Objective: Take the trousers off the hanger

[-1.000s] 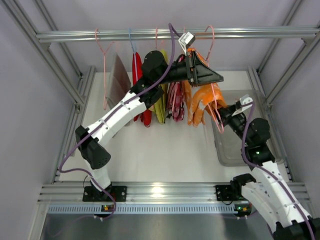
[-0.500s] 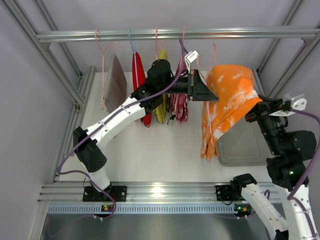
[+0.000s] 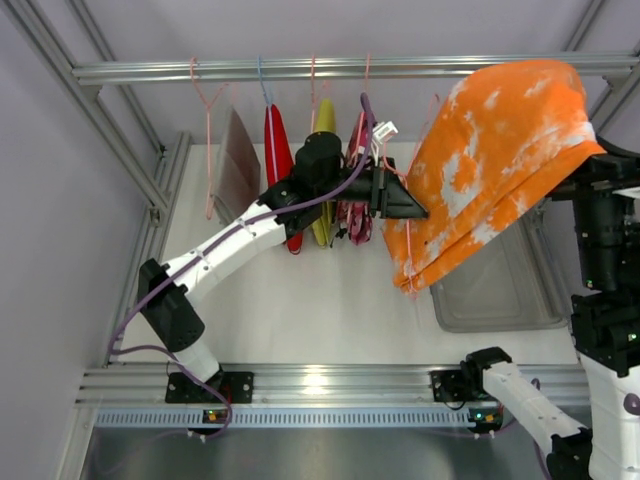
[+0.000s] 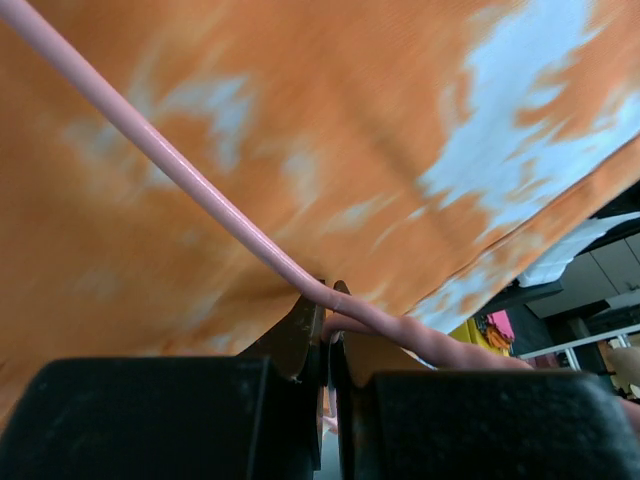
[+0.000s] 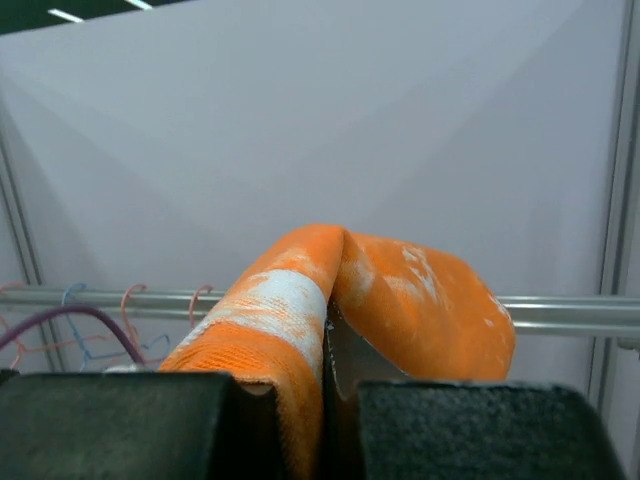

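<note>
Top external view shows the orange trousers [image 3: 500, 150] way up in the upper right of the frame, draped off my right arm, with the legs hanging down toward the middle.

Why the two-handed setup: the left fingers [image 4: 322, 325] are pinched together on the pink hanger wire [image 4: 190, 180] so the hanger can't swing along. The right fingers [image 5: 335, 350] are clamped on a fold of the cloth, holding it high and off to the side. In the left wrist view the cloth lies right against the wire, so I'd guess it isn't fully free yet.

The cloth looks soft and floppy, bright orange with white blotches, and it bunches over itself at the grip. The other clothes [image 3: 320, 180] hang off the rail [image 3: 250, 70] in the upper middle. A clear tray [image 3: 500, 300] sits on the desk [image 3: 300, 300] under the trousers, presumably the drop spot.
</note>
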{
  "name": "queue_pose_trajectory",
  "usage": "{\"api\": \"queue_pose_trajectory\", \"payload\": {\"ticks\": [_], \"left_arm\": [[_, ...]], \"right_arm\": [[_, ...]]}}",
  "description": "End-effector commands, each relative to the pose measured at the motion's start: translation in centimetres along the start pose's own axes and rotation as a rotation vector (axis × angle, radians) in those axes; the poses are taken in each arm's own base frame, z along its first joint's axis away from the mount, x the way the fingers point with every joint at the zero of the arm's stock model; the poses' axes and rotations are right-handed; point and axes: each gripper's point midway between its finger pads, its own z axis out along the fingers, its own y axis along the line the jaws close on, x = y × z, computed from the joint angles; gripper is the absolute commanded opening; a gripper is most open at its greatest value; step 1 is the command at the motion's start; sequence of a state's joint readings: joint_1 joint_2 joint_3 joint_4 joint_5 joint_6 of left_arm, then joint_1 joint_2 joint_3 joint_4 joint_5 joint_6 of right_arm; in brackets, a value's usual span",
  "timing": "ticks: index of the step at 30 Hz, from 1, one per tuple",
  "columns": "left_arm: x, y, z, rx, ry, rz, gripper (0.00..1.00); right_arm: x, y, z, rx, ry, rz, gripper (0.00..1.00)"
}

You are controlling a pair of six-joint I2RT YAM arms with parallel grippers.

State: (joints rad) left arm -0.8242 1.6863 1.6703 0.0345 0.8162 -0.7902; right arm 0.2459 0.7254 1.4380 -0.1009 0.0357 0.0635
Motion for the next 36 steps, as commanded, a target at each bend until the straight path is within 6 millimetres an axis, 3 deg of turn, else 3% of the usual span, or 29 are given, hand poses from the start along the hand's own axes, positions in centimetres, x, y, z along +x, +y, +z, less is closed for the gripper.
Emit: {"api": "queue_pose_trajectory", "payload": {"ticks": [1, 6, 9, 13, 17, 20, 23, 24, 25, 26, 29, 30, 36], "left_arm": [[-0.2, -0.6, -0.7, -0.021, -0.017, 0.065, 0.0], [0.3, 0.2, -0.6, -0.041, -0.017, 0.039, 0.0], [0.3, 0.1, -0.7, -0.033, -0.022, 0.034, 0.0], [0.1, -0.5, -0.8, -0.021, -0.025, 0.046, 0.0], [-0.2, -0.8, -1.0, -0.019, -0.032, 0.064, 0.0], [-0.6, -1.2, -1.1, -0.008, -0.039, 0.077, 0.0], [-1.2, -1.5, -1.1, -0.003, -0.047, 0.078, 0.0], [-1.3, -1.6, -1.0, 0.003, -0.052, 0.07, 0.0], [-1.4, -1.5, -1.1, 0.005, -0.052, 0.068, 0.0], [-1.6, -1.5, -1.2, 0.003, -0.058, 0.066, 0.0], [-1.9, -1.2, -1.4, -0.005, -0.069, 0.058, 0.0], [-2.0, -1.3, -1.5, -0.005, -0.072, 0.054, 0.0], [-3.0, -1.5, -2.0, -0.005, -0.098, 0.038, 0.0]], "right_arm": [[-11.0, -0.4, -0.2, 0.036, -0.33, -0.013, 0.0], [-14.0, -0.8, 0.2, 0.066, -0.396, -0.081, 0.0], [-16.8, -1.7, -0.4, 0.127, -0.456, -0.189, 0.0], [-18.7, -4.1, -1.8, 0.269, -0.472, -0.304, 0.0], [-18.7, -5.9, -3.7, 0.375, -0.431, -0.402, 0.0], [-17.3, -7.1, -4.4, 0.429, -0.35, -0.489, 0.0], [-14.6, -8.7, -4.8, 0.496, -0.243, -0.573, 0.0], [-12.6, -9.3, -5.2, 0.514, -0.186, -0.63, 0.0], [-11.9, -9.5, -5.4, 0.525, -0.176, -0.649, 0.0], [-8.8, -10.0, -5.0, 0.524, -0.098, -0.71, 0.0], [-6.4, -11.0, -6.3, 0.563, -0.045, -0.765, 0.0], [-3.7, -11.7, -6.3, 0.577, 0.034, -0.821, 0.0], [0.7, -13.5, -8.4, 0.649, 0.149, -0.956, 0.0]]}}
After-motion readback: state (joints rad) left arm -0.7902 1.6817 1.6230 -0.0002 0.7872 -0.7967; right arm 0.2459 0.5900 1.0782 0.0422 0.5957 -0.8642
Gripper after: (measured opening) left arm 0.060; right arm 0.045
